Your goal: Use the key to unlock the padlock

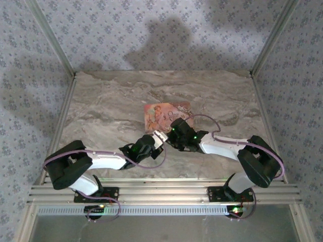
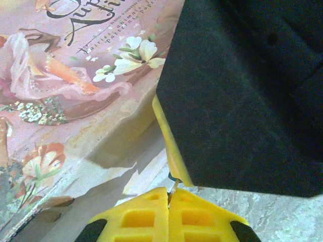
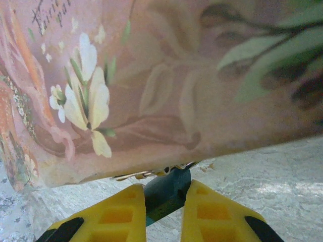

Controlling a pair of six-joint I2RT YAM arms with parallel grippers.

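The tiny teal-blue padlock (image 3: 164,197) sits between the yellow pads of my right gripper (image 3: 165,187), which is shut on it at the near edge of the pink box (image 3: 166,75). Thin metal parts (image 3: 146,174) show at the padlock's top, under the box edge. My left gripper (image 2: 169,194) is shut on a thin metal key (image 2: 173,187). The key's tip points up to a teal sliver of the padlock (image 2: 174,177) under the right gripper's yellow pad (image 2: 169,141). In the top view the left gripper (image 1: 158,137) and right gripper (image 1: 173,132) meet just below the box.
The flat pink-orange patterned box (image 1: 164,115) lies on the marble tabletop (image 1: 111,106) right behind both grippers. The right gripper's black body (image 2: 242,91) looms close over the left gripper. Aluminium frame rails (image 1: 65,108) border the table's sides.
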